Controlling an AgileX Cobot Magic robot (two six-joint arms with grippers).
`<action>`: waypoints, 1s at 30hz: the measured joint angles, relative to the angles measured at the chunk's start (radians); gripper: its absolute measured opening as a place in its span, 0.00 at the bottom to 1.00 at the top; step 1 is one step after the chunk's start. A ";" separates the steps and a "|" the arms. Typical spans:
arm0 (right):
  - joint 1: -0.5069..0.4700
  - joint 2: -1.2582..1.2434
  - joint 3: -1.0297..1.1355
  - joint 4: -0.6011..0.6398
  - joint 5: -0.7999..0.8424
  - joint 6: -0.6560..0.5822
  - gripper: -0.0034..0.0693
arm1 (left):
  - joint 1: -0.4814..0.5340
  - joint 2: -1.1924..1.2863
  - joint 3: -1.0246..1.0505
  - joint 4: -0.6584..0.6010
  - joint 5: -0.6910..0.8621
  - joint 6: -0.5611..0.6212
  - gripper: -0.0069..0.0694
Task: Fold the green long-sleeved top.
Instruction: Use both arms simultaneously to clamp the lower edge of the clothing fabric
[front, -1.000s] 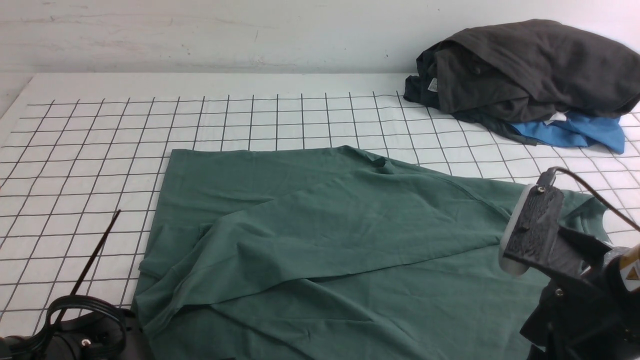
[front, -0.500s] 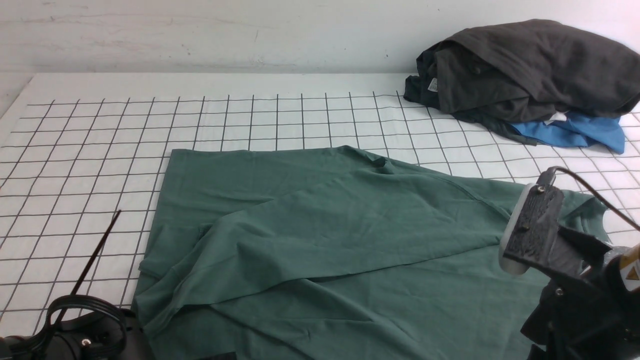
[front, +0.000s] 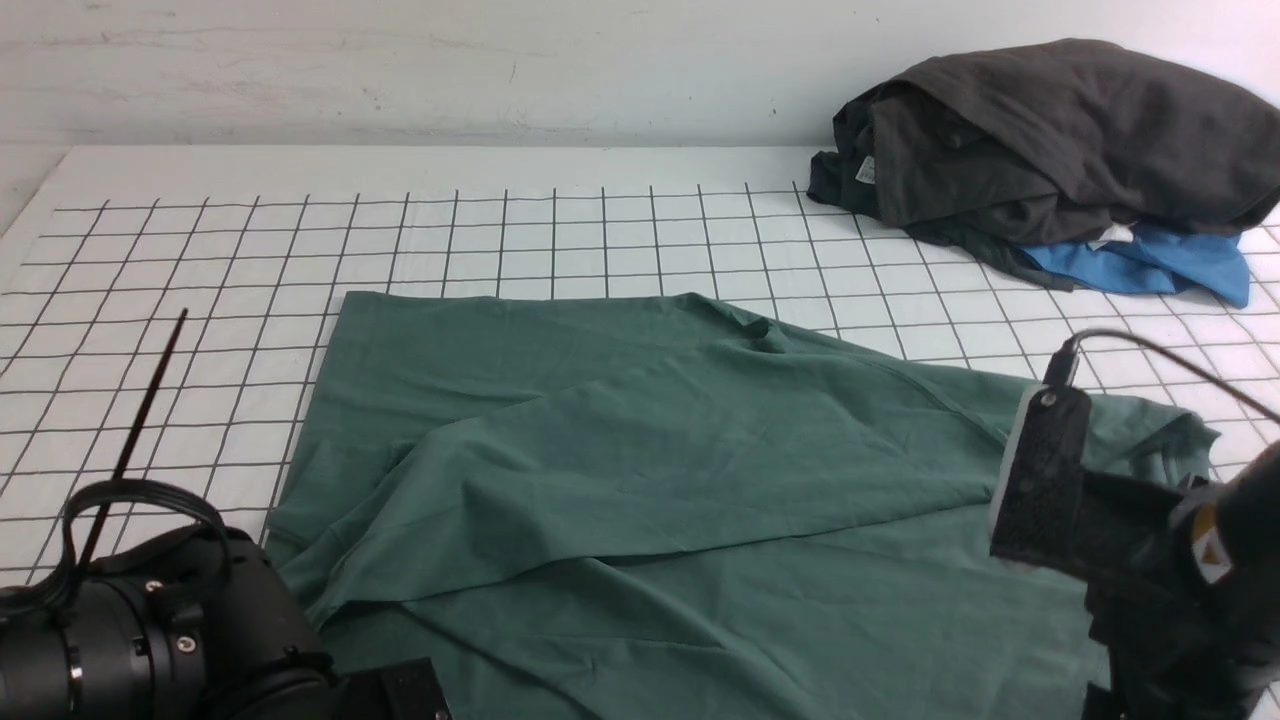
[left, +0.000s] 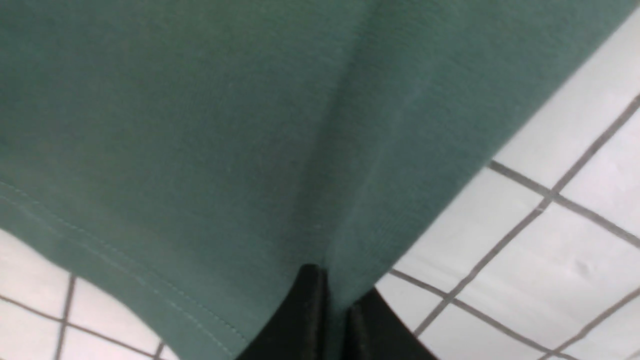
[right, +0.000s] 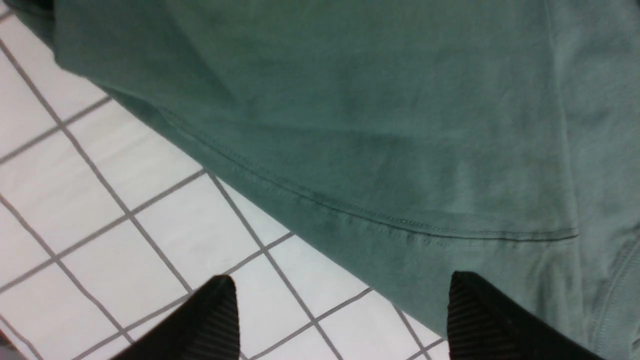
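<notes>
Finding: left claw (left: 336, 306) clamped on green top (front: 640, 480) at near hem; right claw (right: 341, 305) apart, hem just ahead, ungripped.

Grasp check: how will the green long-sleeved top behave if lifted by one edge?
Probably floppy: the green long-sleeved top lies in soft overlapping folds. Likely drapes from the left gripper, shut on its edge. Seemingly light, thin fabric.

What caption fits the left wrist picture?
Left gripper shut on a fold of the green top, over the gridded white table.

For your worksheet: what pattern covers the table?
Table cover: white with black grid lines; clearest in front view.
</notes>
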 joint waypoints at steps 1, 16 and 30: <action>0.000 0.031 0.029 -0.006 -0.019 0.000 0.75 | 0.015 0.000 0.000 -0.019 -0.001 0.007 0.10; 0.000 0.285 0.117 -0.167 -0.289 0.042 0.75 | 0.024 0.000 0.000 -0.036 -0.011 0.015 0.11; 0.000 0.243 0.121 -0.166 -0.226 -0.036 0.75 | 0.024 0.000 0.000 -0.037 -0.020 0.015 0.11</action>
